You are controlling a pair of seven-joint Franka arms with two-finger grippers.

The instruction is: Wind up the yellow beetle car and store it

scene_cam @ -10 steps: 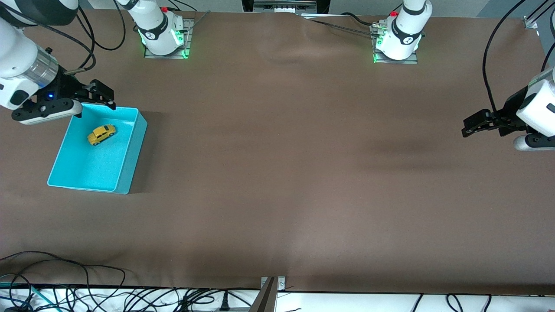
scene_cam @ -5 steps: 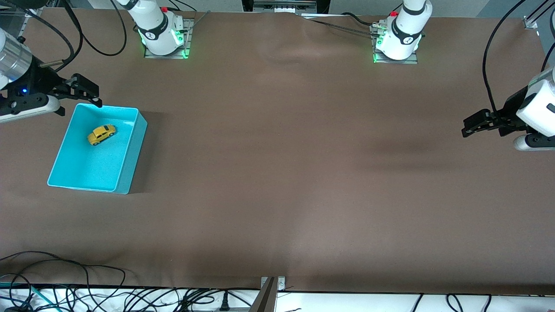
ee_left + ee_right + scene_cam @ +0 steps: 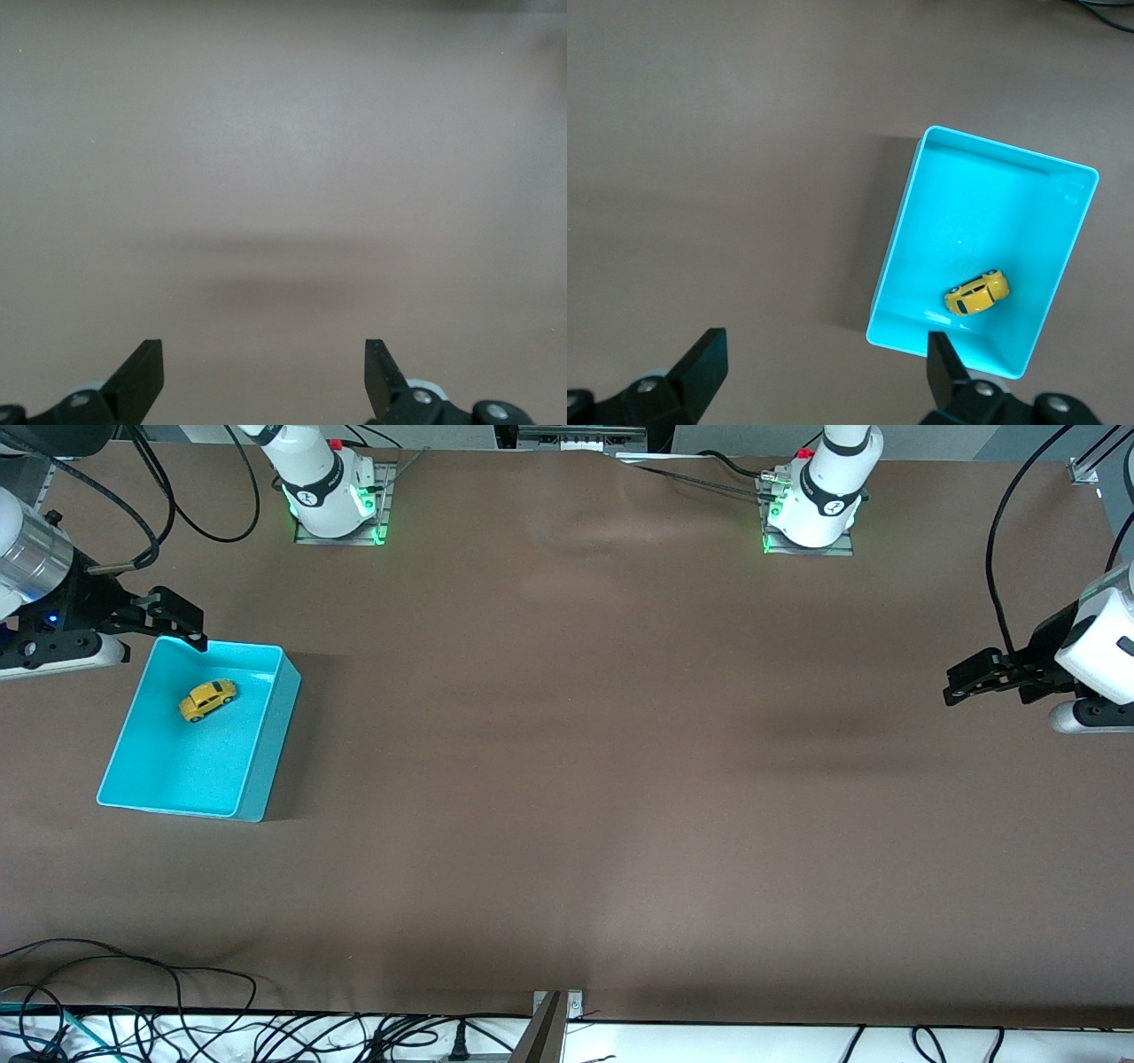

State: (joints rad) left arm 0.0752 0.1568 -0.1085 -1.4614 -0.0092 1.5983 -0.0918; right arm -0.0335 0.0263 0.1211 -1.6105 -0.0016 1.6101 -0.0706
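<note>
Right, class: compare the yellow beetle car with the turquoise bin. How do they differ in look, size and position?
Colour: the yellow beetle car is yellow-orange with dark windows; the turquoise bin is plain turquoise.
Size: the car is far smaller than the bin.
Shape: the car is rounded; the bin is a straight-walled open box.
Position: the car lies inside the bin, which stands on the table.
Shared: neither is held by a gripper.

White rounded arm links, black ring bands at bases, green glow at metal base plates, red buttons beside them, top of frame. Right gripper (image 3: 182, 627) black, silver wrist cuff, blue light, upper left. Left gripper (image 3: 961, 684) black, white wrist housing, right edge. Black cables looped along both arms. Silver screws on finger mounts.
</note>
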